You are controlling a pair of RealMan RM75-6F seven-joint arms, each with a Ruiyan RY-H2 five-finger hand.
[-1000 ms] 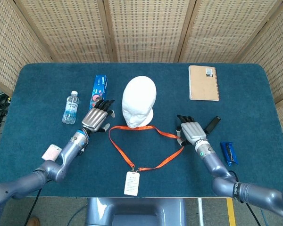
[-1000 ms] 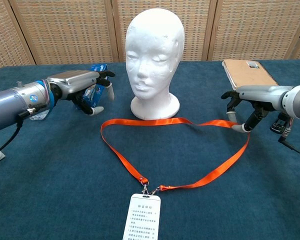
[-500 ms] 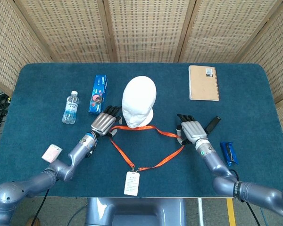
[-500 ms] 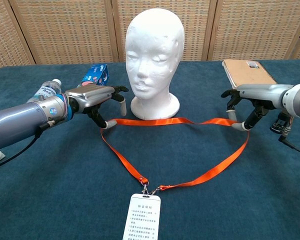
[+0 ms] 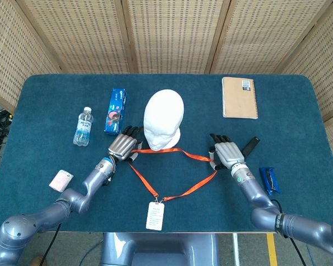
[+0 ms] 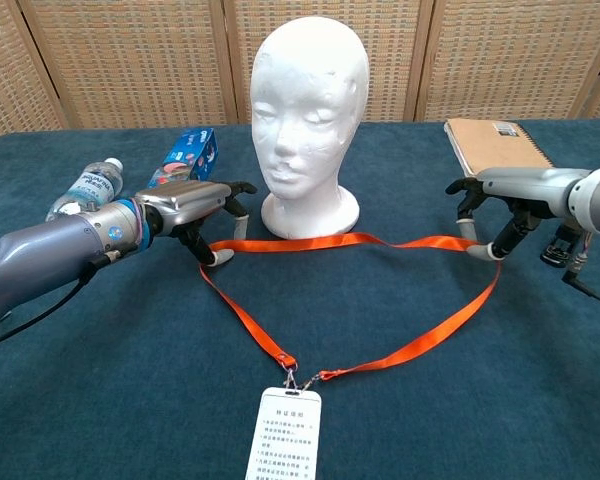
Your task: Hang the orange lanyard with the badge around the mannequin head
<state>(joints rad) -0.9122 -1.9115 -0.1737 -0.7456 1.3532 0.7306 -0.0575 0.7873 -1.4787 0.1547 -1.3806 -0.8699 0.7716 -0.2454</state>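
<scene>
Left hand [image 6: 195,210] lowered onto lanyard [image 6: 360,300], badge [image 6: 287,433] print illegible

The mannequin head [image 6: 309,110] stands upright between your hands. An orange lanyard lies in front of it. A blue box [image 5: 116,110] and bottle [image 5: 83,127] crowd its left; a notebook [image 5: 239,97] sits far right.

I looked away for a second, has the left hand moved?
Yes. The left hand has moved down onto the lanyard, left of the mannequin head.
</scene>
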